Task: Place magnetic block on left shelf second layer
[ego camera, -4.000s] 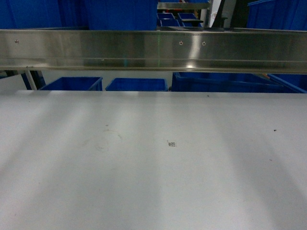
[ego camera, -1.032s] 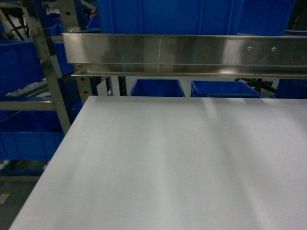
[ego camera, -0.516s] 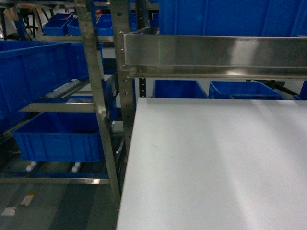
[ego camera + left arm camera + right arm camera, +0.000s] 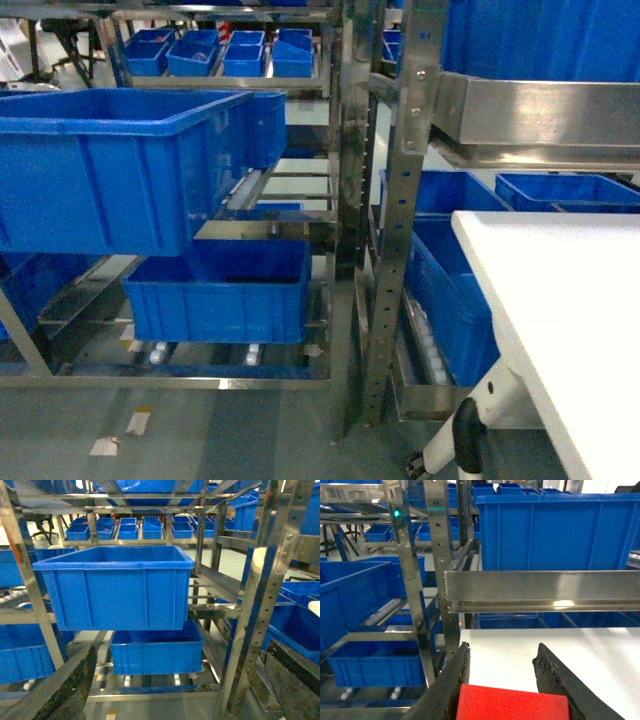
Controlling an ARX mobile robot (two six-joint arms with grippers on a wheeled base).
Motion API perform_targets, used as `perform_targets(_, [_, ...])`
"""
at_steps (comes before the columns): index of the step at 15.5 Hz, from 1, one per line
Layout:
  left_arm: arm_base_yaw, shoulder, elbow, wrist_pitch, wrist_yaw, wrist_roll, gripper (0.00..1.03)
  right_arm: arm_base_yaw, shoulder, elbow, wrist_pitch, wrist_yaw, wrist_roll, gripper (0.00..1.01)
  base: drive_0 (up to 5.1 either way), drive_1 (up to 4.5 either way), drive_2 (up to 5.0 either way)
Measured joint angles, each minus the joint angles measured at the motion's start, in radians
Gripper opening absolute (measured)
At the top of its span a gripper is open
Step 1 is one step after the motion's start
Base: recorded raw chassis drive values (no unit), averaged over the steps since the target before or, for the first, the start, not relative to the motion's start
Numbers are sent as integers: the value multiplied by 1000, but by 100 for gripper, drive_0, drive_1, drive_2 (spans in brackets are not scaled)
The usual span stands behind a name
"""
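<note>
Carrying is the step in hand: the small red cube-shaped magnetic block (image 4: 512, 702) is being held in the right tool (image 4: 504, 690), whose two dark fingers (image 4: 451, 690) are clamped on its sides. The block is seen only in the right wrist view, at the bottom, with the flat white worktop (image 4: 530, 655) lying beyond it. The left tool (image 4: 175, 690) is being kept wide apart with nothing in it.

In the head view the shiny steel rack (image 4: 345, 150) is being faced, to the left of the worktop. A big deep blue plastic tote (image 4: 120, 165) is sitting on a tier with white roller rails (image 4: 240, 190), and that tier is judged to be the second layer. A lower blue tote (image 4: 220, 290) is sitting under it.

To do this well, the block should be kept tightly squeezed while the arm is being swung left. The steel posts should be passed with care, so nothing gets bumped. The block should be brought over the open top of the big tote and let down low before it is let go. Whether the rack can be reached from here cannot be told.
</note>
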Motion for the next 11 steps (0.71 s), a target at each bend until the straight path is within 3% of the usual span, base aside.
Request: perform_targets(11, [0,0,0,0,0,0,98,0,1,0,2,0,0,34,-501,244,244])
